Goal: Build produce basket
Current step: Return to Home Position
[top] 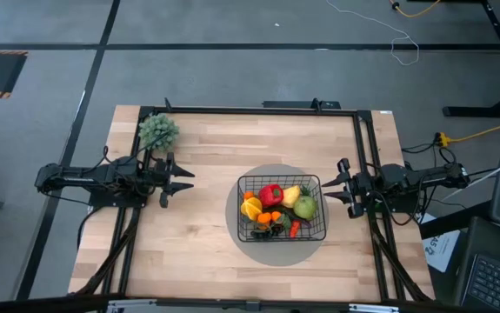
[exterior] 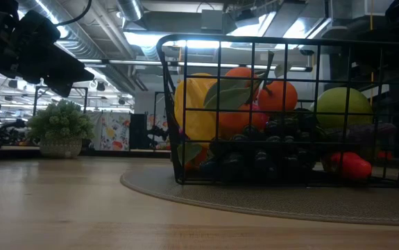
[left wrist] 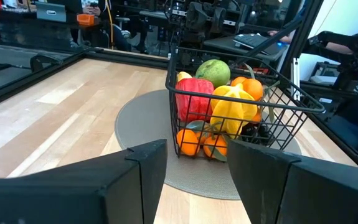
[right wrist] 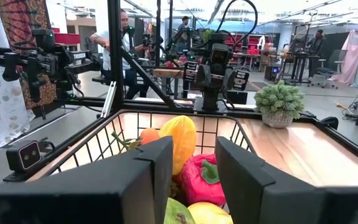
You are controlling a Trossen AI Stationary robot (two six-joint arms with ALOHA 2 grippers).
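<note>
The black wire basket [top: 282, 209] stands on a grey round disc [top: 232, 228] at the table's middle, holding the produce: red pepper [top: 271, 195], yellow fruit [top: 291, 195], green fruit [top: 304, 207], oranges [top: 251, 209] and dark grapes [exterior: 282, 139]. In the left wrist view the pepper [left wrist: 193, 98] and yellow fruit [left wrist: 233, 106] sit behind the mesh. My left gripper [top: 180, 179] hovers open, left of the basket. My right gripper [top: 332, 188] hovers open by the basket's right side, above the table.
A small potted green plant [top: 157, 130] stands near the table's far-left corner, behind my left arm. Black rails [top: 250, 111] frame the table's edges. Bare wood lies between the left gripper and the disc, and along the near edge. People stand in the room beyond.
</note>
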